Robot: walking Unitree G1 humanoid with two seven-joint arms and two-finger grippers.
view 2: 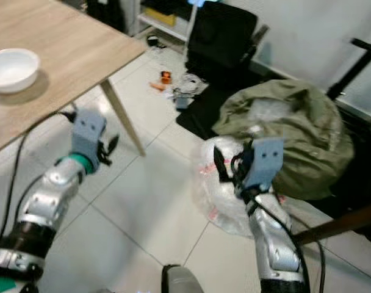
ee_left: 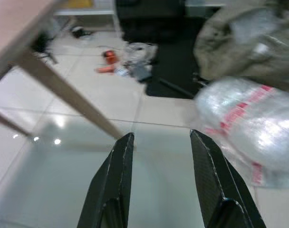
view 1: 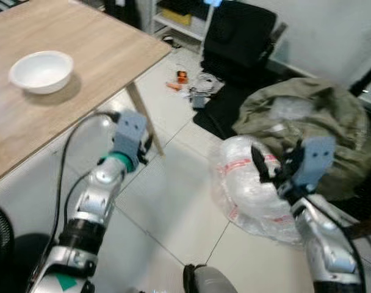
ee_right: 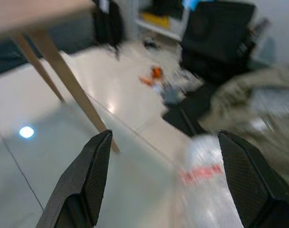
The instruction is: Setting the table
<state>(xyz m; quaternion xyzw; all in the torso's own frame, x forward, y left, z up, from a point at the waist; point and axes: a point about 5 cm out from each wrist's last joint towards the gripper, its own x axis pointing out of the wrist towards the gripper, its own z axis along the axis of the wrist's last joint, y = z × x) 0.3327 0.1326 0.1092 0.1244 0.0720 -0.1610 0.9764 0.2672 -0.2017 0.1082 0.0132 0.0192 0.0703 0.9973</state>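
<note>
One white bowl (view 1: 41, 71) sits on the desk (view 1: 100, 49), and both claws, left claw (ee_left: 158, 156) and right claw (ee_right: 166, 166), are apart and hold nothing, so most setting is left.

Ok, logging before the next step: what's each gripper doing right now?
Left gripper: open, holding nothing, over the floor.
Right gripper: open wide, holding nothing.

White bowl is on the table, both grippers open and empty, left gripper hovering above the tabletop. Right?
Not quite. The white bowl is on the table and both grippers are open and empty, but the left gripper is off the table's edge, over the floor, as the left eye view shows.
</note>
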